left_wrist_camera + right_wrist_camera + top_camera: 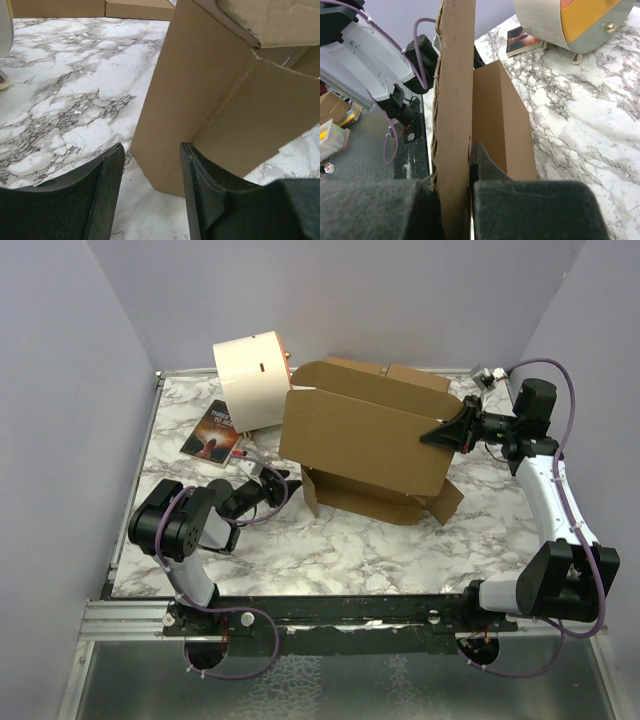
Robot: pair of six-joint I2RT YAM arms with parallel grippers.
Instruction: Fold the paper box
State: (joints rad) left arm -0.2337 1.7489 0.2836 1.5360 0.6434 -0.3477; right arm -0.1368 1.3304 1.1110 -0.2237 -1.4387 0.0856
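Left of the tabletop's [330, 552] centre our left gripper [152, 162] sits, jaws apart, just beside the paper box [362, 440] at mid-tabletop; toward the far right corner our right gripper's [443, 434] jaws clamp its raised panel

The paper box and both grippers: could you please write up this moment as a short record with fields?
paper box: partly folded, large panel raised, flaps open
right gripper: shut on the raised panel's right edge
left gripper: open, facing the lower left flap, holding nothing
left of the box: cream drum, book; behind it: smaller boxes
surface: marble table
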